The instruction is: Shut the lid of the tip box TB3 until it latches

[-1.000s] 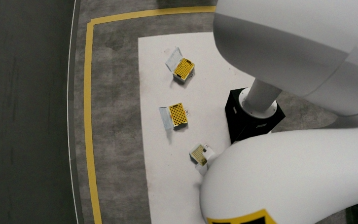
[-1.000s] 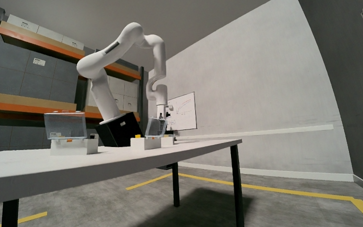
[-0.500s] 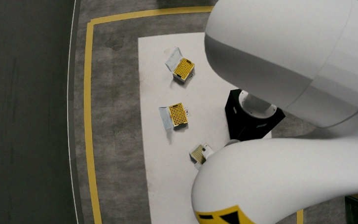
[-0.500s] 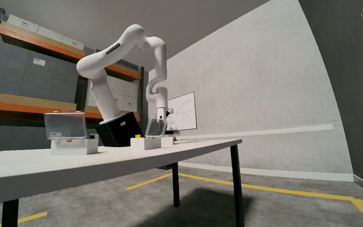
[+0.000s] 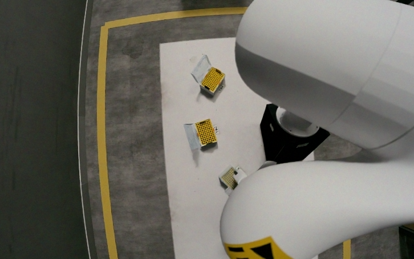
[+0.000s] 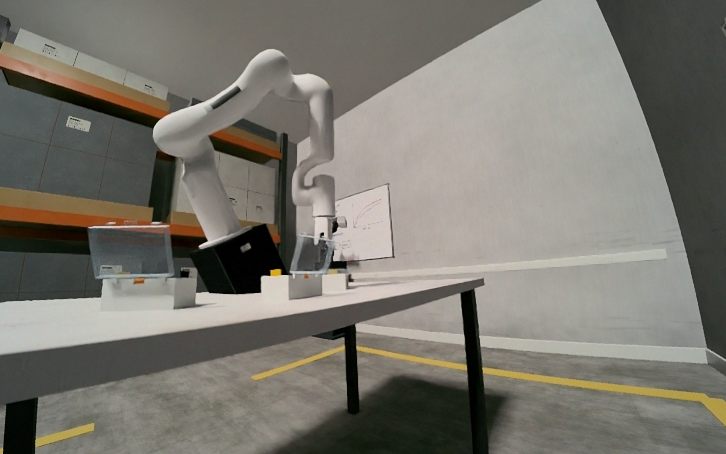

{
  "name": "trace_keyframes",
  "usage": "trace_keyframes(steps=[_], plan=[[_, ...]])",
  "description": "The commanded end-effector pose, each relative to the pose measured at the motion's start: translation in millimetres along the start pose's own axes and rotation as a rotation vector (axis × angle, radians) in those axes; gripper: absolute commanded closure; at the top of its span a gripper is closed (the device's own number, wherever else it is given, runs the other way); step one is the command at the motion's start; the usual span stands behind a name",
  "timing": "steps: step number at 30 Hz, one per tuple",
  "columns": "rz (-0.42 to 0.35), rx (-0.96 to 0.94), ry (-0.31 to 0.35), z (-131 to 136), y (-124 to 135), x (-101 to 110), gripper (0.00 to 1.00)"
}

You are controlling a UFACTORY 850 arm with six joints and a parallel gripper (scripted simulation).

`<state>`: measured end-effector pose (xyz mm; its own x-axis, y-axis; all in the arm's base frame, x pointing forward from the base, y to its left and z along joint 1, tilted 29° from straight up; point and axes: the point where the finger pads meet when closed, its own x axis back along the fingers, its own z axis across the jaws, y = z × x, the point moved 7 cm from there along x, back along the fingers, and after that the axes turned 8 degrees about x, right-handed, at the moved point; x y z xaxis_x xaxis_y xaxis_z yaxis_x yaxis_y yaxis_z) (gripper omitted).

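Note:
Three white tip boxes with yellow racks stand on the white bench [image 5: 189, 212] [image 6: 388, 286]. The far box [image 5: 212, 79] [image 6: 146, 292] and the middle box [image 5: 205, 132] [image 6: 291, 285] have their clear lids [image 6: 129, 250] [image 6: 312, 254] standing open. The third box [image 5: 230, 177] [image 6: 336, 280] is partly under the arm, and its rack looks pale, as if the lid lies over it. I cannot read the labels. My gripper [image 6: 321, 236] is shut and empty, pointing down just above that third box. The arm hides it in the overhead view.
The arm's black base block [image 5: 285, 144] [image 6: 239, 260] stands at the bench edge beside the middle box. Storage shelves [image 6: 44, 203] and a whiteboard [image 6: 367, 222] are behind the bench. A yellow line [image 5: 101, 128] marks the floor around the bench.

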<state>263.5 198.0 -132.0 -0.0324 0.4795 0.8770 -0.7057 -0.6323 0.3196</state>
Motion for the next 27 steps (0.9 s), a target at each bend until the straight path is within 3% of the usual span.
trace_keyframes(steps=[1,27], plan=[[0.002,0.000,0.000,0.0,-0.7,-1.1,1.00],[0.002,0.000,0.000,0.0,-0.7,-8.4,1.00]])
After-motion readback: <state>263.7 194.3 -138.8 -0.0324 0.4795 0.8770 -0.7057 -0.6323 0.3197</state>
